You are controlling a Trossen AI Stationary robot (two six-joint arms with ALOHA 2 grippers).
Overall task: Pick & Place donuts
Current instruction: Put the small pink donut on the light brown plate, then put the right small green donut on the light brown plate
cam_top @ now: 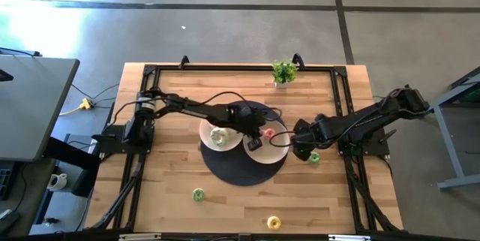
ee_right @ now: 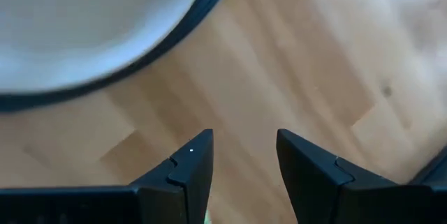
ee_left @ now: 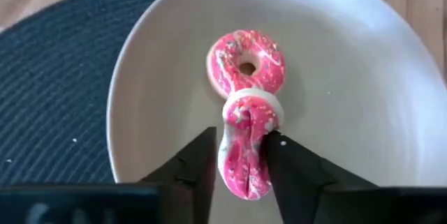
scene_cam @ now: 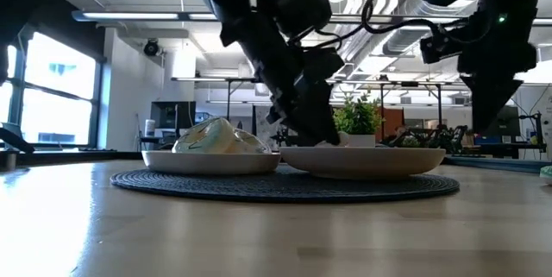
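Observation:
My left gripper [ee_left: 241, 155] [cam_top: 255, 141] is down over the right white plate [ee_left: 363, 112] [scene_cam: 362, 160], shut on a pink iced donut [ee_left: 246, 144]. Just beyond it a second pink donut with sprinkles [ee_left: 246, 62] [cam_top: 268, 132] lies flat on that plate. The left plate [cam_top: 204, 137] carries a pile of cream and green donuts [cam_top: 219, 137] [scene_cam: 216, 137]. My right gripper [ee_right: 243, 155] [cam_top: 298, 148] hovers open over bare wood beside the mat, with a green donut [cam_top: 313, 158] on the table next to it. Another green donut [cam_top: 198, 194] and a yellow one [cam_top: 274, 222] lie near the table's near edge. My left gripper pinches the pink donut across its ring [ee_left: 241, 161], one finger on each side, coming from above at a slant. The soft ring is squeezed narrow between the fingers [ee_left: 199, 161]. It stands on edge, and its far cream-rimmed end [ee_left: 253, 102] meets the flat sprinkled donut.
Both plates sit on a round dark woven mat [cam_top: 244, 167] [ee_left: 56, 77] in the table's middle. A small potted plant [cam_top: 284, 71] stands at the far edge. Black frame rails [cam_top: 341, 91] run along the table's sides. Bare wood lies between the mat and the near edge.

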